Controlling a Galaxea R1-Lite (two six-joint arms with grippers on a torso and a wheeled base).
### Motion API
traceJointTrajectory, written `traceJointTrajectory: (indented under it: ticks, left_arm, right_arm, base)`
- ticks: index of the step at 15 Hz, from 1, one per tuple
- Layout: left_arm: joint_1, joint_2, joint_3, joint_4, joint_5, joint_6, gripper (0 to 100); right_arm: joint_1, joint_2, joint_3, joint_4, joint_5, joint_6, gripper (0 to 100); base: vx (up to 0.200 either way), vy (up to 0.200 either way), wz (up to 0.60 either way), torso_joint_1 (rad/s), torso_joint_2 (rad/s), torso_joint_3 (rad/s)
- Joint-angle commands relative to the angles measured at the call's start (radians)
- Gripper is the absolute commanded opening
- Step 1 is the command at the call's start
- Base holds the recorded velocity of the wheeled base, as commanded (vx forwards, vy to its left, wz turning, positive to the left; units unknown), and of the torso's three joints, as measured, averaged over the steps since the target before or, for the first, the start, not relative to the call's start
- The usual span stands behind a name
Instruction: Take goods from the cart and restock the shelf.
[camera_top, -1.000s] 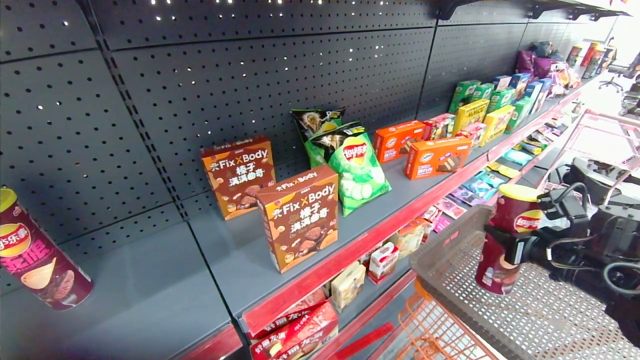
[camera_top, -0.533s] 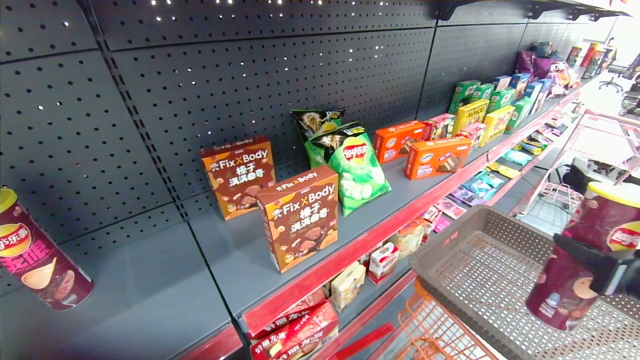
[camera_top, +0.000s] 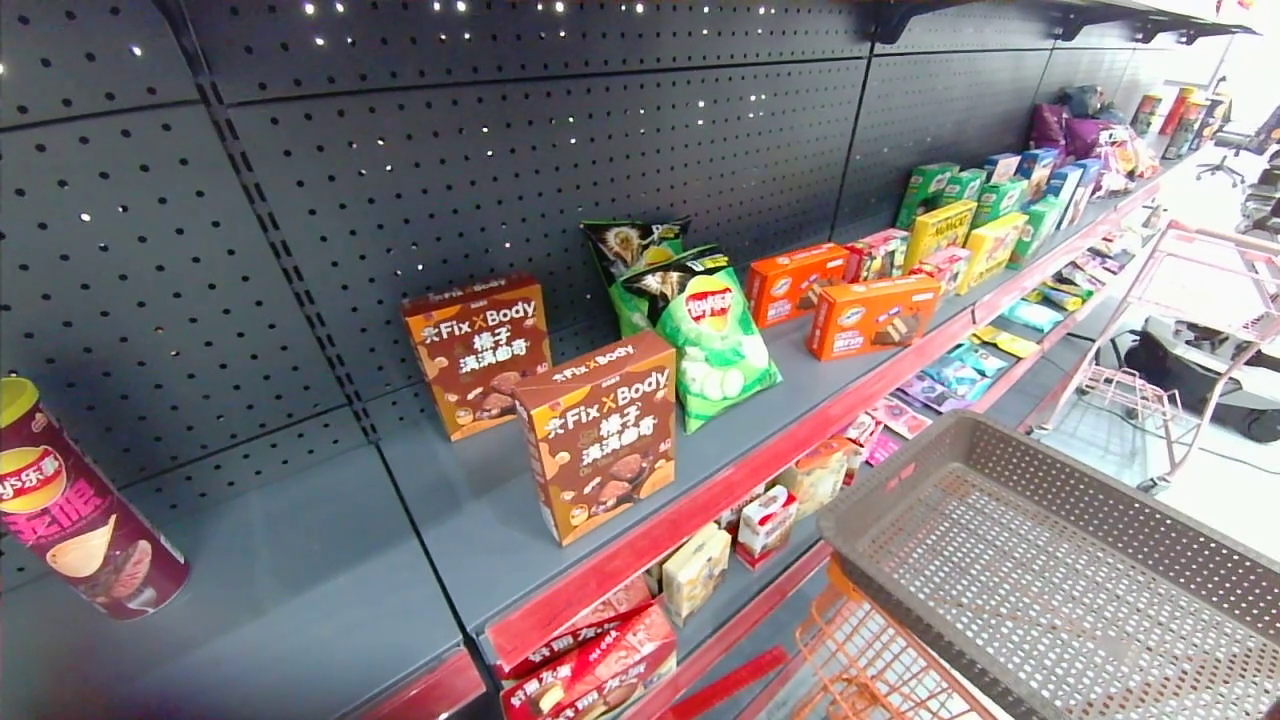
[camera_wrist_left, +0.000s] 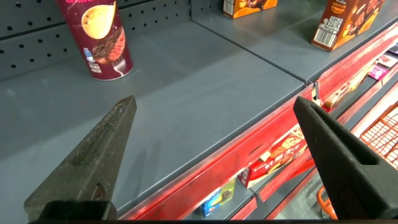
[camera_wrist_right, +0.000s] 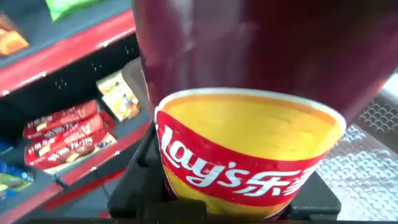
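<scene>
Right wrist view: glossy cyl. can (camera_wrist_right: 249, 143)

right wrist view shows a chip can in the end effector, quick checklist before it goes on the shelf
1. Held can gripped by the right end effector: ok.
2. Bare shelf between the shelf can and the boxes: ok.
3. Shelf can standing on its base: ok.
4. Left end effector open, empty, above the shelf's front part: ok.
5. Held can upright: cannot tell.
6. Gap from held can to shelf edge: cannot tell.
</scene>
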Motion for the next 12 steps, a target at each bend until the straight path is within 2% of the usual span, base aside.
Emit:
traceJointTrajectory:
  ticks: [1,3,5,8,12]
  left_arm:
    - [0.0,0.001,0.0,-0.001,0.001,-0.001,100]
    - [0.0,0.001,0.0,0.001,0.001,-0.001,100]
    - [0.0,0.001,0.0,-0.001,0.001,-0.001,100]
    - [0.0,0.001,0.0,-0.001,0.001,-0.001,100]
    - [0.0,0.001,0.0,0.001,0.001,-0.001,100]
  right_arm:
    - [-0.015,-0.105,-0.073,0.025,-0.004,-0.004,0]
    - [-0.036,-0.158,-0.056,0.036,-0.005,-0.043,0]
    - [-0.096,-0.214,-0.01,0.065,-0.002,-0.093,0]
    - [-0.102,-0.209,-0.017,0.078,-0.001,-0.09,0]
    - [-0.104,-0.217,-0.004,0.079,0.006,-0.092,0]
  base:
    - [0.0,0.0,0.0,0.0,0.0,0.0]
    - [0.0,0.0,0.0,0.0,0.0,0.0]
    - [0.0,0.0,0.0,0.0,0.0,0.0]
    - [0.0,0.0,0.0,0.0,0.0,0.0]
    - [0.0,0.0,0.6,-0.002,0.0,0.004]
